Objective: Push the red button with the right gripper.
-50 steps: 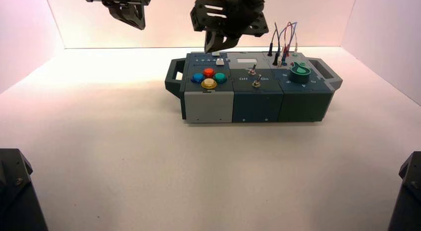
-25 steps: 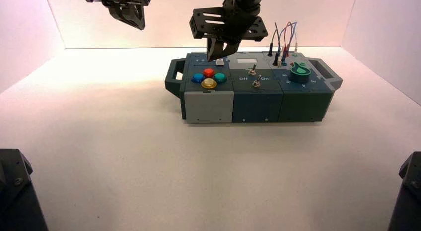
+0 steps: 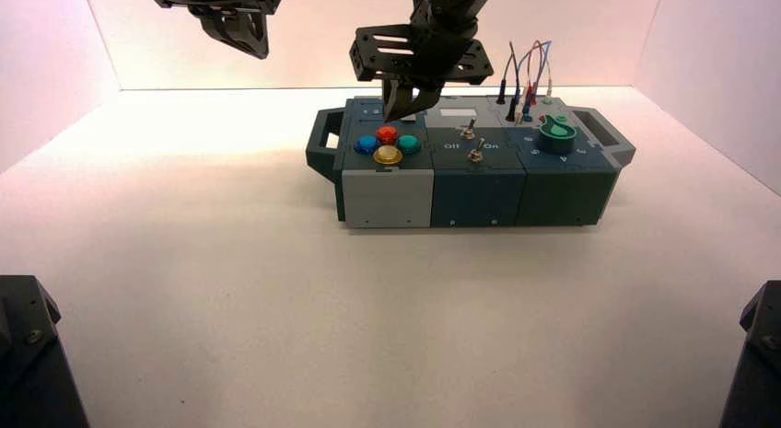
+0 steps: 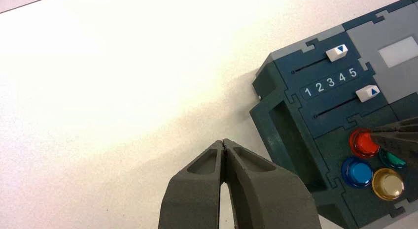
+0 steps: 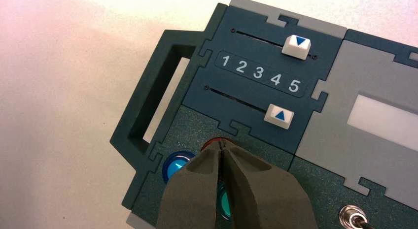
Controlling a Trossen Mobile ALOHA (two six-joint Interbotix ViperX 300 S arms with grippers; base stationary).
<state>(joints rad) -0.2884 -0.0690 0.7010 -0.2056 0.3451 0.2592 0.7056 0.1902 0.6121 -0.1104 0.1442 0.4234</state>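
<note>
We are looking down on the right gripper (image 3: 402, 110) as it is hanging over the left end of the box (image 3: 470, 184), its two fingers pressed together to a single point with nothing held between them. In the right wrist view that closed tip (image 5: 222, 146) is sitting right over the red button (image 5: 213, 141), covering most of the dome so that only a thin red rim is showing past it; whether the tip is actually touching the button we cannot tell. The red button (image 3: 387, 133) is sitting at the far point of a diamond of four, with the blue button (image 3: 366, 144) to its left, the teal button (image 3: 409, 144) to its right and the yellow button (image 3: 388, 155) nearest us. The left gripper (image 3: 241, 34) is waiting high above the table, up and to the left of the box, and its own wrist view is showing its fingers (image 4: 197, 199) meeting at the tips, empty. We are reading white numerals "1 2 3 4 5" (image 5: 259, 73) printed between two sliders, whose white caps carry blue triangles: the nearer slider cap is standing beside the 5, the farther slider cap between the 4 and the 5. The box is resting on a plain white table (image 3: 230, 290) enclosed by pale walls (image 3: 718, 51).
</note>
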